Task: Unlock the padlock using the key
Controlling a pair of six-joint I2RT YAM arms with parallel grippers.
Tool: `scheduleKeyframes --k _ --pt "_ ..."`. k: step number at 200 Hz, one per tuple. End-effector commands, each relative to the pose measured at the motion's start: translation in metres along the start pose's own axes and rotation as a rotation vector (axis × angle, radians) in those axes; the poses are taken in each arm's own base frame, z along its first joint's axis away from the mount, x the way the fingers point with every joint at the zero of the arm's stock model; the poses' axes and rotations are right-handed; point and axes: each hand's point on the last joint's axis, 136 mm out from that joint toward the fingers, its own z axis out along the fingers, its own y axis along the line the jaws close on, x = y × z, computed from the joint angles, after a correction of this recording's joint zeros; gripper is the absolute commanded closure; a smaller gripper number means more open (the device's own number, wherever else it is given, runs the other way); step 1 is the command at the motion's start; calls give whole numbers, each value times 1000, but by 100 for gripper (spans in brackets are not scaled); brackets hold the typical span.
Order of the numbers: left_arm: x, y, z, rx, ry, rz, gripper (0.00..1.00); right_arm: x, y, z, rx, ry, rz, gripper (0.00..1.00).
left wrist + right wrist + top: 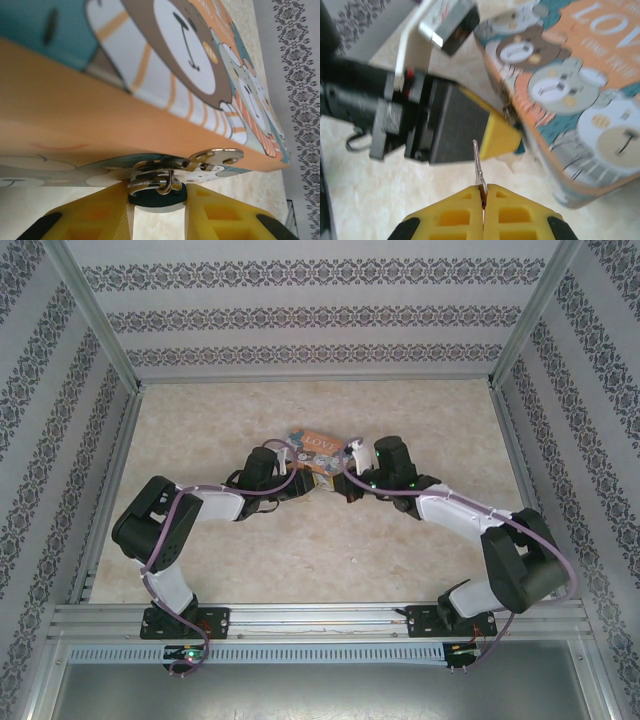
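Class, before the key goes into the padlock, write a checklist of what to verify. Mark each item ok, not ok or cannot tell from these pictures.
1. The key gripped by the right fingers: ok, shut on its head.
2. The padlock steadied by the left fingers: ok, one on each side.
3. Shackle through the hasp of the box: ok.
4. Keyhole facing the key: cannot tell, it is hidden.
5. Key tip lined up with the padlock: not ok, it points at the left arm's black housing.
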Motion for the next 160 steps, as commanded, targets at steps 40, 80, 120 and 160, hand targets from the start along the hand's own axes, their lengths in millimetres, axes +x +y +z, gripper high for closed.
scheduleKeyframes --k 40,80,120,160 --pt "-10 -38 -10 75 15 -40 75 48 -11 13 119 70 -94 100" --pt "-10 -39 -10 71 19 -44 78 52 -17 26 177 57 -125 100" --pt "-9 -40 -9 77 29 -52 78 46 -23 36 211 43 -140 100" --pt "-7 -39 -8 79 39 -51 78 42 -28 43 232 38 -138 100"
